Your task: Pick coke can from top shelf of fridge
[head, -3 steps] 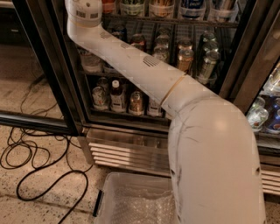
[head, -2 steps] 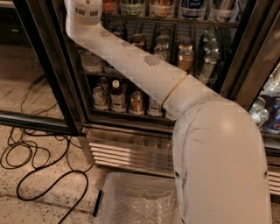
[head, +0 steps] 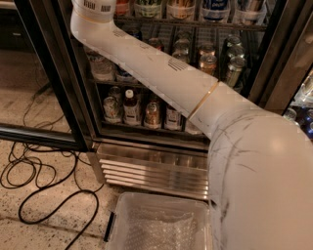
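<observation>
Speckled floor (head: 44, 224) fills the left edge, with black cables (head: 29, 180) looped over it. Above them the glass door (head: 39, 133) of the fridge (head: 151, 168) stands swung open to the left, so the racks are exposed.

Arm (head: 161, 78): white. It runs from the bulky housing at lower right diagonally up and left across the fridge opening. The wrist section (head: 93, 7) sits at the top edge of the frame, at the left end of the top shelf (head: 205, 24).

Gripper: beyond the wrist, out of frame above the top edge. The state of the jaws cannot be told.

Coke can (head: 122, 7): red-orange, only the lower body visible. It stands on the top shelf near its left end, just beside the wrist on the wrist's right. I cannot tell whether anything is in contact with it.

Further right on the same shelf are a green-labelled can (head: 146, 7) and a blue Pepsi can (head: 215, 7). The lower racks hold bottles and cans, partly hidden behind the arm.

A clear plastic bin (head: 156, 224) sits on the floor in front of the base grille, with a crinkled clear lining inside.

Progress (judgement):
- Done: the door is open, and the arm is raised to shelf height at the correct end of the shelf.
- Not confirmed: a grasp. The can looks seated on the rack.
- Left: lifting the can clear of the front rail and drawing it out past its neighbours.
</observation>
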{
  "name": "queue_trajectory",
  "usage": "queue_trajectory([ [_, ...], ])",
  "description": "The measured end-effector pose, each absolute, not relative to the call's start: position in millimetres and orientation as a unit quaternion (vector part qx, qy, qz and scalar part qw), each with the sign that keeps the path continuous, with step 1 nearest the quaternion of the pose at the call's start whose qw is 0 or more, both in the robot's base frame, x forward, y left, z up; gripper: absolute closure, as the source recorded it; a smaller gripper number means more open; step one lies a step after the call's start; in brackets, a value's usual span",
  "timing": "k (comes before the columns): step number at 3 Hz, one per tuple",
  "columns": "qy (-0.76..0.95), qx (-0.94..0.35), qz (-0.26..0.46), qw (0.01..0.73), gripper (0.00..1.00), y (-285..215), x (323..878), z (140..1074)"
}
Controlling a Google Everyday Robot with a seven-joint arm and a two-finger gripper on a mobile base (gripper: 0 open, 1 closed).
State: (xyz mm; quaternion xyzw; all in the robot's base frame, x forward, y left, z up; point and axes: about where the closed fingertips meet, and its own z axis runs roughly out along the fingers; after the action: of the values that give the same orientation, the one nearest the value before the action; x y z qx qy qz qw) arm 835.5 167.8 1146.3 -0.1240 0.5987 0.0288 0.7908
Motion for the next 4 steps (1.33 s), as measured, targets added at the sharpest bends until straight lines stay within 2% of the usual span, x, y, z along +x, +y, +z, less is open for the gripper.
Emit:
queue_trajectory([
  [2, 0.639, -0.064, 0.038, 0.765, 1.00, 154, 792, 1141],
  [4, 0.669, -0.042, 0.012, 0.742, 1.00, 135, 767, 1125],
])
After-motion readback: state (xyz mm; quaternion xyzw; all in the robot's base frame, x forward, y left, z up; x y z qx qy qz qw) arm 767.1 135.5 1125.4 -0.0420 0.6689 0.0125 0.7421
